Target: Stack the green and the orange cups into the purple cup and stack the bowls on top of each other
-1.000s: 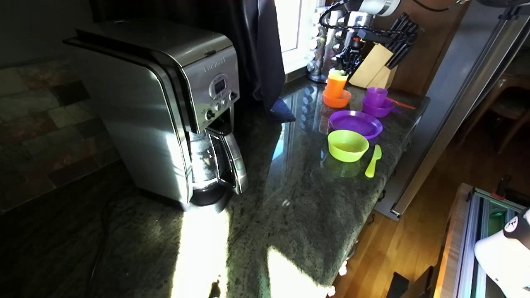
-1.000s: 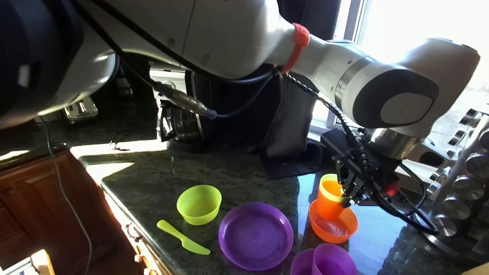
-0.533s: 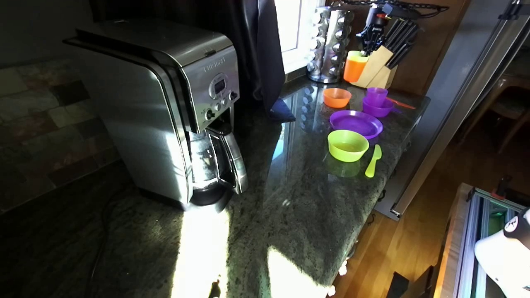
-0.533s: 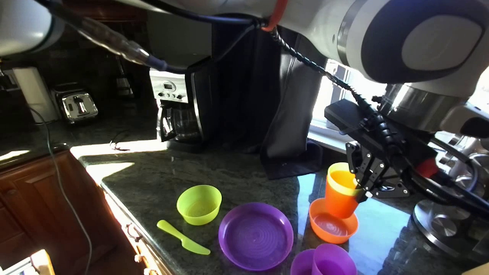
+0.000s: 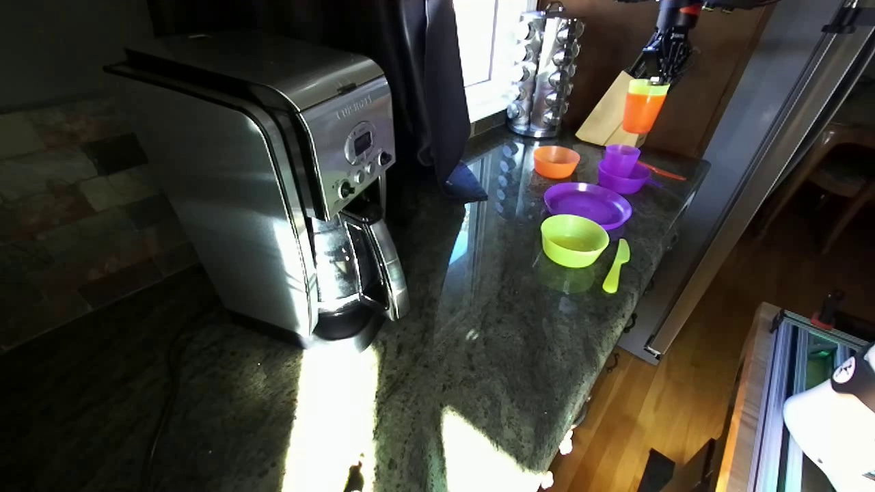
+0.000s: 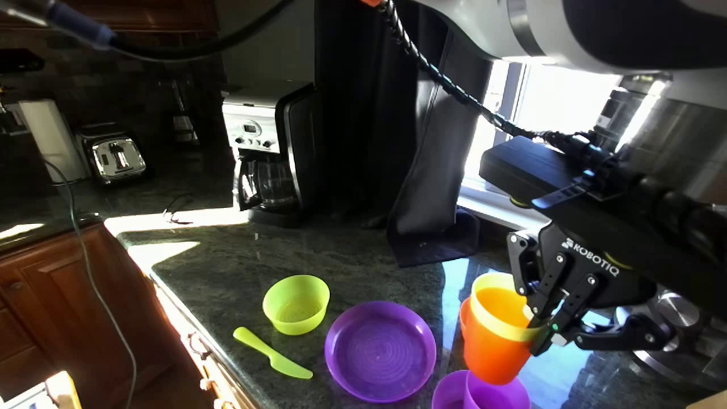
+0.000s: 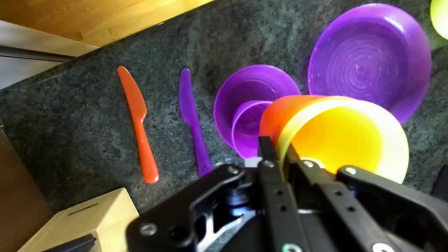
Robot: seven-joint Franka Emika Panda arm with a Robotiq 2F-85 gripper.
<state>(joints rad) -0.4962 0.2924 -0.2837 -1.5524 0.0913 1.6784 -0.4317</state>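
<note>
My gripper [image 7: 278,147] is shut on the rim of the nested cups, also in both exterior views [image 5: 660,82] [image 6: 537,326]. The green cup [image 7: 393,147] sits inside the orange cup [image 7: 276,117]; only its pale rim and inside show. The orange cup [image 5: 641,116] hangs slightly tilted above the purple cup [image 5: 621,161]. The purple cup [image 7: 249,129] stands in the purple bowl [image 7: 241,82]. The orange bowl [image 5: 556,162] is empty and partly hidden behind the held cups in an exterior view [image 6: 464,315]. The lime green bowl [image 6: 295,307] stands apart, beyond the purple plate.
A purple plate [image 6: 380,352] lies between the bowls. A lime knife [image 6: 272,353] lies by the counter edge. An orange knife [image 7: 138,122] and a purple knife [image 7: 192,119] lie beside the purple bowl. A knife block [image 5: 612,113], spice rack [image 5: 543,75] and coffee maker [image 5: 273,171] stand around.
My gripper has lifted the nested orange and green cups out of the orange bowl and carried them over to the purple cup. The bowls, plate and purple cup have not moved.
</note>
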